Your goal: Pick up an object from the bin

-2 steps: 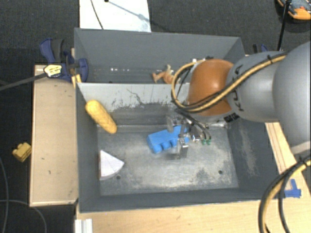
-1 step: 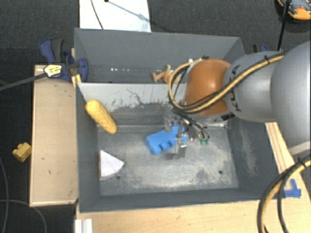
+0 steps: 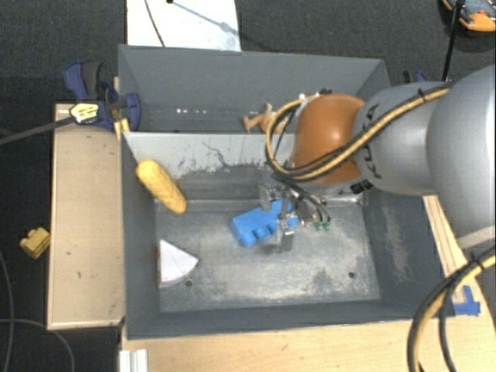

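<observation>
A blue plastic block (image 3: pixel 249 227) with a lumpy outline lies near the middle of the bin floor. My gripper (image 3: pixel 282 225) is low in the bin at the block's right end, touching or overlapping it. Whether the block is gripped cannot be made out. A yellow corn cob (image 3: pixel 161 185) leans against the left wall towards the back. A white wedge-shaped piece (image 3: pixel 175 262) lies at the front left of the floor.
The arm with its orange wrist cover and looped cables comes in from the right and hangs over the back right of the bin. Bare bin floor lies in front of and to the right of the gripper.
</observation>
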Robot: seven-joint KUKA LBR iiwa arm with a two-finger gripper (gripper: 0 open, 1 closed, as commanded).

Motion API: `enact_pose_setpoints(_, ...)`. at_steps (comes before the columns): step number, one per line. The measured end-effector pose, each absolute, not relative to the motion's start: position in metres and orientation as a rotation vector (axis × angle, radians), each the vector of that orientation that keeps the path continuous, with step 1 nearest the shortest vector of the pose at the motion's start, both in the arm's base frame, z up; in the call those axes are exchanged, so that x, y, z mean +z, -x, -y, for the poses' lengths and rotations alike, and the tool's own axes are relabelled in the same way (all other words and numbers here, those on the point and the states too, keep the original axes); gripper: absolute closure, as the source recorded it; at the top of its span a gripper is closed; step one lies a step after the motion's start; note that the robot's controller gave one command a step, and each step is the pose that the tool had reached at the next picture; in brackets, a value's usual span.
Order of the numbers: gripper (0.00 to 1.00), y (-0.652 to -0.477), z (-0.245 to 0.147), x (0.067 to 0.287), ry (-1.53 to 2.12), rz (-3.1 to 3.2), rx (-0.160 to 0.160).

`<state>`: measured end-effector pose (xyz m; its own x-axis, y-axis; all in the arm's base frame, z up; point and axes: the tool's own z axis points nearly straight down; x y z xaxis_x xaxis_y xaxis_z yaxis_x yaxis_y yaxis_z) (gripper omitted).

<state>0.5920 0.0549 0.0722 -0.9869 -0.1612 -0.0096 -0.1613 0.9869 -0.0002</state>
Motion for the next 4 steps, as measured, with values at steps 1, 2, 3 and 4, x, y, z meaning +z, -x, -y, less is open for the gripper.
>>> enact_pose_setpoints(1,0.0,-0.592,-0.08,0.072,0.315,-3.115,-0.001)
enact_pose_setpoints(2,0.0,-0.591,-0.087,0.072,0.34,-3.113,0.001)
enact_pose_setpoints(3,0.0,-0.588,-0.07,0.072,0.154,-3.132,0.004)
enact_pose_setpoints(4,0.0,-0.588,-0.063,0.071,0.112,-3.137,0.002)
